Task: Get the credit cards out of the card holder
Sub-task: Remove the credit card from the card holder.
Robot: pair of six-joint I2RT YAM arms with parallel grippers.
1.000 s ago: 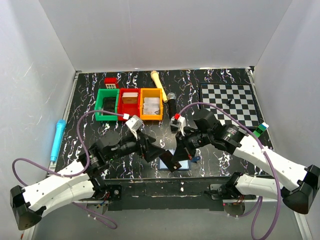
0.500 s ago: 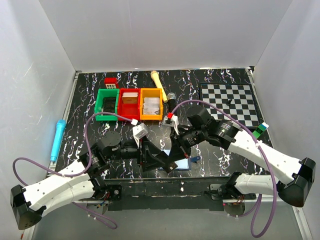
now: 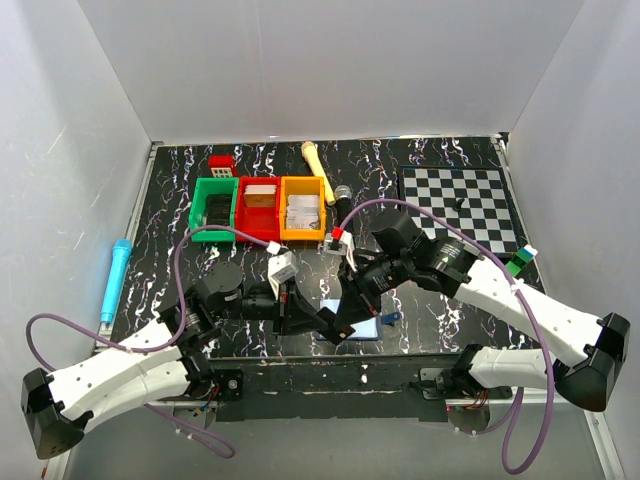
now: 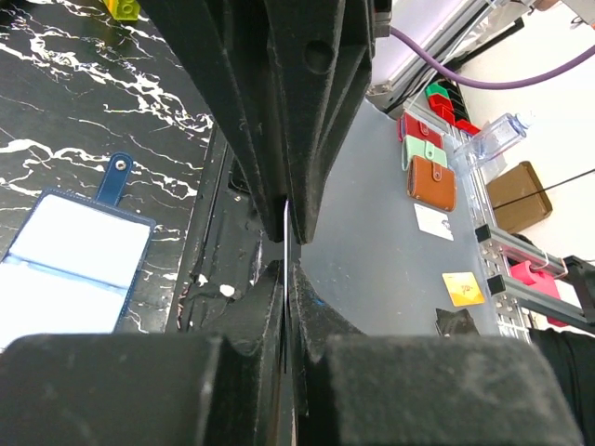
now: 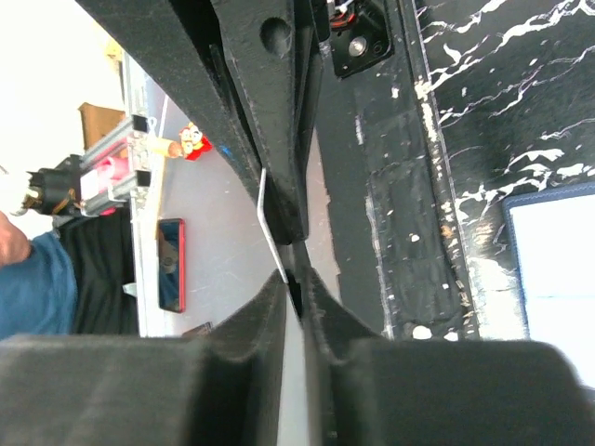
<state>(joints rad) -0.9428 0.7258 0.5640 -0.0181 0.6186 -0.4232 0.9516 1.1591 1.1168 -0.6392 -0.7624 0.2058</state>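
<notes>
One card holder (image 4: 79, 246) lies open on the counter (image 3: 180, 180) at six o'clock, close to the near edge. Its two pale inner faces are up and its one snap tab points away from the fold. One credit card (image 5: 268, 218) shows edge-on, lifted above the counter and off the holder. The left gripper (image 4: 286, 269) is clenched on one end of it. The right gripper (image 5: 293, 283) meets it from the opposite side, its fingers nearly together around the other end. The two grippers are tip to tip over the left part of the holder.

The blue snap tab sits just at three o'clock of the holder. Three bins stand in a row at eleven o'clock: a green bin (image 3: 197, 210), a red bin (image 3: 258, 234) and an orange bin (image 3: 302, 238), walls touching. One checkerboard (image 3: 460, 195) fills the two o'clock corner, reaching the far and right edges. One blue marker (image 3: 115, 280) lies off the counter's left edge at nine o'clock.

Bare marbled surface shows between the bins and the arms, and between the checkerboard and the right arm. Any labels here are too small to read.
</notes>
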